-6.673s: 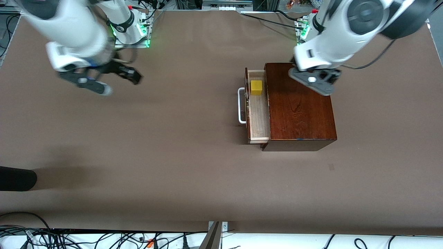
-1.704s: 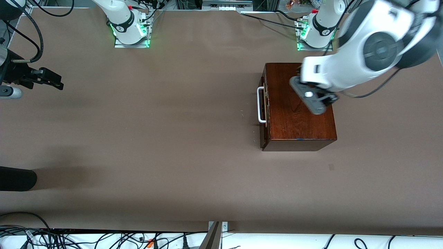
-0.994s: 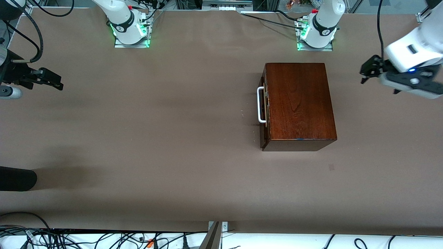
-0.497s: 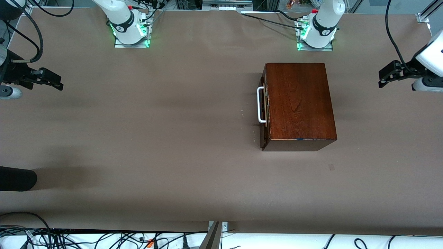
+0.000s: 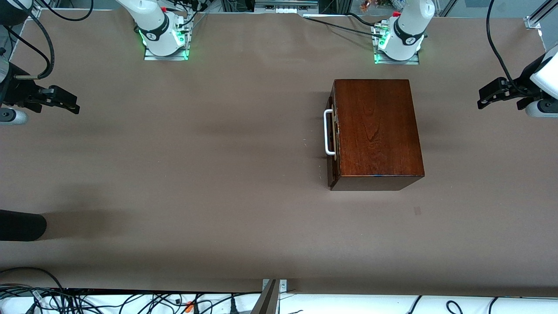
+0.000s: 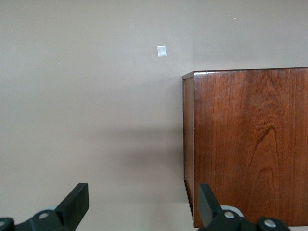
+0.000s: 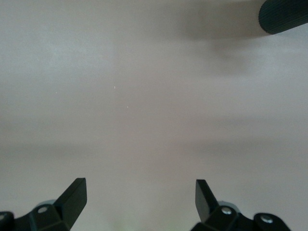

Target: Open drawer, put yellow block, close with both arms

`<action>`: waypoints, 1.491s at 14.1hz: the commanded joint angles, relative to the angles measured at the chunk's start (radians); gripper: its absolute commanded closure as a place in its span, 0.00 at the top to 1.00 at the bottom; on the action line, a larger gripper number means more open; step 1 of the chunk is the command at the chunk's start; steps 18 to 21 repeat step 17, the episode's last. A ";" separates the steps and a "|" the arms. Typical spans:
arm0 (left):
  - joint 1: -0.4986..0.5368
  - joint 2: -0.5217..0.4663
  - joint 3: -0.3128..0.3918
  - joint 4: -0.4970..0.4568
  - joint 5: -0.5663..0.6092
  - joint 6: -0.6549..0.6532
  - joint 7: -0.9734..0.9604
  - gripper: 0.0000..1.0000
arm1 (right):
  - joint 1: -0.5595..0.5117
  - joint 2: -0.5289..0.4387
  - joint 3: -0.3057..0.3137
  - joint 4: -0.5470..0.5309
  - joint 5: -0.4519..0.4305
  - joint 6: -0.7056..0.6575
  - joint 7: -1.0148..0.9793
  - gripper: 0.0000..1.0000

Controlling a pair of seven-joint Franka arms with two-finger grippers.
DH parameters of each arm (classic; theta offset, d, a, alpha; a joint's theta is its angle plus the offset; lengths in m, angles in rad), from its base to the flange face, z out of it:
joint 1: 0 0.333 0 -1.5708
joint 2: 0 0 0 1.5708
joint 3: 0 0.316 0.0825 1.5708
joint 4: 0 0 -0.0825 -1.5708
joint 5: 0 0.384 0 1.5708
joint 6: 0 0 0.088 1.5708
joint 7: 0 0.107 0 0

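The dark mahogany box stands toward the left arm's end of the table, and its drawer is pushed in, with the white handle against the box front. The yellow block is hidden. My left gripper hangs open over bare table at the left arm's end, apart from the box; the left wrist view shows the box past one of its fingers. My right gripper waits open over bare table at the right arm's end; its fingers stand wide apart with nothing between them.
A black rounded object lies at the table edge toward the right arm's end, also in the right wrist view. Both arm bases stand along the table edge farthest from the front camera. Cables run along the nearest edge. A small pale tape mark lies on the table.
The left arm has swung away from above the box, out to the left arm's end of the table. The right arm has moved out toward its own end. The drawer has been shut.
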 commanded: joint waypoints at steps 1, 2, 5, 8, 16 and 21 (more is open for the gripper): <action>0.002 0.003 -0.007 0.018 -0.017 -0.019 -0.009 1.00 | -0.004 -0.007 0.003 0.002 -0.006 0.001 0.011 1.00; 0.001 0.009 -0.007 0.023 -0.016 -0.019 -0.007 1.00 | -0.004 -0.007 0.003 0.002 -0.006 0.001 0.011 1.00; -0.001 0.013 -0.009 0.026 -0.011 -0.019 -0.007 1.00 | -0.004 -0.007 0.004 0.003 -0.006 0.001 0.011 1.00; -0.005 0.015 -0.009 0.037 -0.010 -0.020 -0.007 1.00 | -0.004 -0.007 0.003 0.003 -0.006 0.001 0.011 1.00; -0.007 0.015 -0.010 0.041 -0.010 -0.026 -0.006 1.00 | -0.004 -0.007 0.004 0.003 -0.006 0.001 0.011 1.00; -0.007 0.017 -0.010 0.041 -0.010 -0.026 -0.006 1.00 | -0.004 -0.007 0.003 0.002 -0.006 0.001 0.011 1.00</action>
